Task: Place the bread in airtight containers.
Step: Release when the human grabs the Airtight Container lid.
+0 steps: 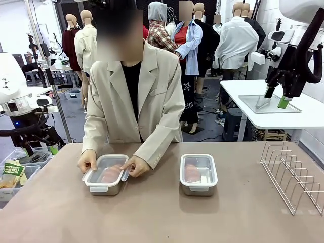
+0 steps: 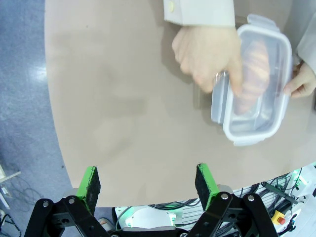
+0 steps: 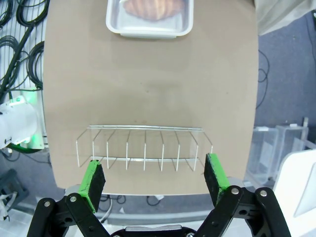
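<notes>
my left gripper (image 2: 146, 183) and right gripper (image 3: 154, 179) are wide open, holding nothing. both croissant boxes (image 2: 256, 79) (image 3: 149, 17) sit far ahead. the person's hands (image 2: 210, 54) press a lid; i should wait.

No legible text, label, brand, number or sign in any view, except on one packet. A green-and-white packet (image 1: 11, 174) lies in a bin at the table's left edge, front view; it carries Korean print, "곡물과자". A small round mark sits on the person's sleeve cuff (image 2: 171, 6) in the left wrist view; nothing on it can be read. Both steel containers and their clear lids bear no readable marking. The wire rack and the tabletop carry none either
</notes>
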You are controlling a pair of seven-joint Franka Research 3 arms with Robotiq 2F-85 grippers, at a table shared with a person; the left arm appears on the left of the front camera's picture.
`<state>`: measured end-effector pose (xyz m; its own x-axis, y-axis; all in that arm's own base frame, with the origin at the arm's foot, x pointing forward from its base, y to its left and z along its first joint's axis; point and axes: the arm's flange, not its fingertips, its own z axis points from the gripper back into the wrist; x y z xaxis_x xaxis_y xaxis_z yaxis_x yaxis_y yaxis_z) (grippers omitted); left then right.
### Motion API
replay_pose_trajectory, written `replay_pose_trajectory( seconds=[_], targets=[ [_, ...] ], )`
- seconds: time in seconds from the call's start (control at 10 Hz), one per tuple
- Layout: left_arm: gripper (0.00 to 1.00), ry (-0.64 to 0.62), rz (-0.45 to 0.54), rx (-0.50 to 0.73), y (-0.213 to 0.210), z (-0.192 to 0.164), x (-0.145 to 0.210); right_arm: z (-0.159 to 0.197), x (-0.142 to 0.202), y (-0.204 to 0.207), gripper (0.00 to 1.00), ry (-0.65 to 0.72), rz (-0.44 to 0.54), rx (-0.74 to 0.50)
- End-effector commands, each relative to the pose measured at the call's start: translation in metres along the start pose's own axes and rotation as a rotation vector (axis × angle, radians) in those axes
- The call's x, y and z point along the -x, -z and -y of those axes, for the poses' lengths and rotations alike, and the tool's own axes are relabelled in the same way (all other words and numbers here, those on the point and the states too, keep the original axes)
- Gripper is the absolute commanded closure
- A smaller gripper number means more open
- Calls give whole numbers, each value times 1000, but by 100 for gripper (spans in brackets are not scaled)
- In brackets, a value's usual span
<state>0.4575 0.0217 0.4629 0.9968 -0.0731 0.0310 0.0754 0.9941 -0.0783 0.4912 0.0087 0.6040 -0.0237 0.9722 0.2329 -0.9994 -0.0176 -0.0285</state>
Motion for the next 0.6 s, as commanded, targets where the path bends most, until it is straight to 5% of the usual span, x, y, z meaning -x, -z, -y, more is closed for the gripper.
replay_pose_trajectory(
  seconds=[0.0, 0.5],
  targets=[
    [0, -1, 0, -7, -2, 0, -1, -2, 1, -2, 0, 2, -7, -8],
    [0, -1, 0, -7, -2, 0, -1, -2, 1, -2, 0, 2, -7, -8]
  ],
)
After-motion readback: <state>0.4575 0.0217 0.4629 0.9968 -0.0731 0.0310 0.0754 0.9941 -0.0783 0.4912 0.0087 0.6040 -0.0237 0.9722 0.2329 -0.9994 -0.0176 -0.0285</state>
